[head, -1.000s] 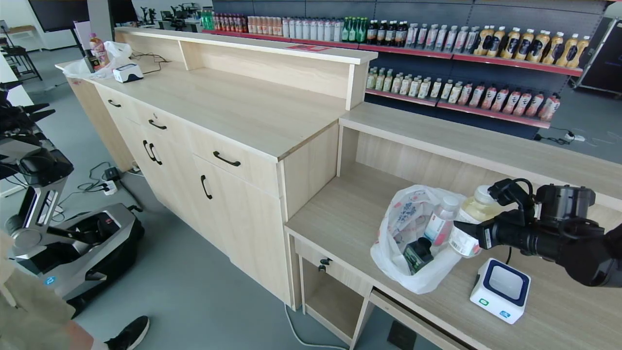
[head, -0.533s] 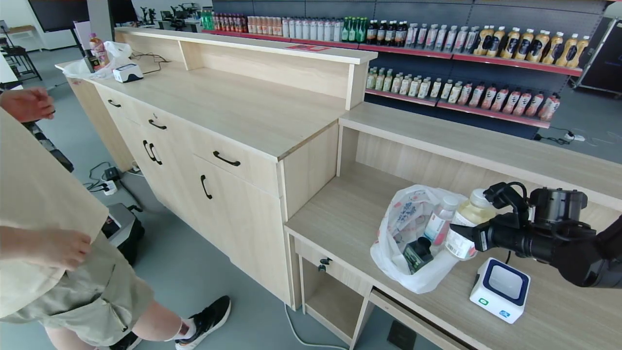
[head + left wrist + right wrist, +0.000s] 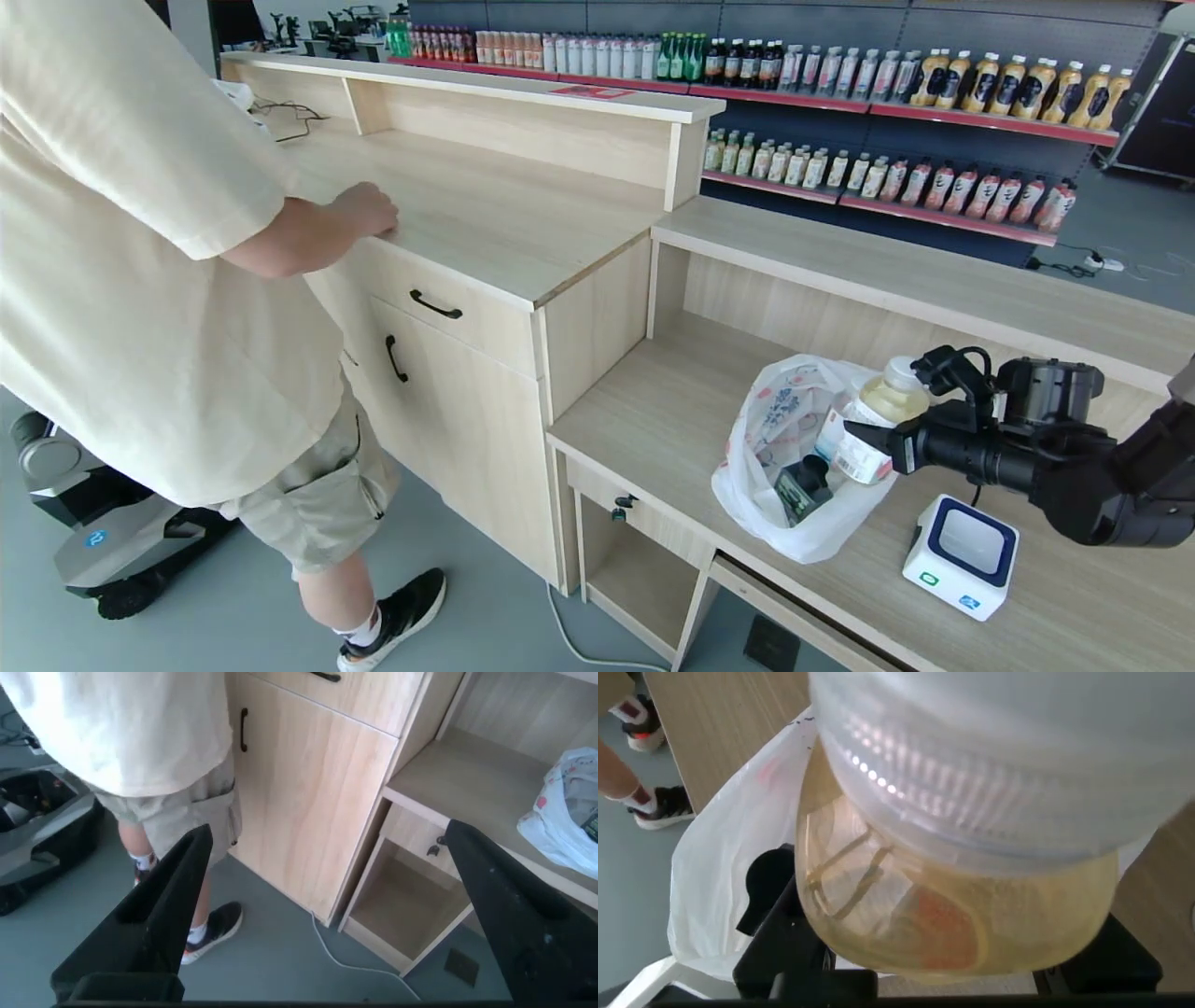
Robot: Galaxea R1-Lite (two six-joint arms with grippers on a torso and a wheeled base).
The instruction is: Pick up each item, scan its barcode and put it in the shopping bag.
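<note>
Item 1, your right end effector: right of centre in the head view, low in the frame, closed around a bottle, its arm coming in from the right edge

Item 2, bottle: pale yellow drink, white cap, white label; gripped around its body and tipped slightly, cap uppermost, at the right rim of the shopping bag's mouth. In the right wrist view the bottle sits close to the lens with the bag beneath it

Item 3, shopping bag: white plastic with red and blue print, mouth open, standing on the lower worktop just left of the end effector

Item 4, bag contents: you can see a dark green and black pack low in the opening; a second, clear bottle is largely hidden behind the held one

Item 5, scanner: white box with a dark blue window frame, on the worktop to the lower right of the bag, apart from it

Item 6, your left end effector: fingers spread wide, holding nothing, above the floor beside the cabinet front
</note>
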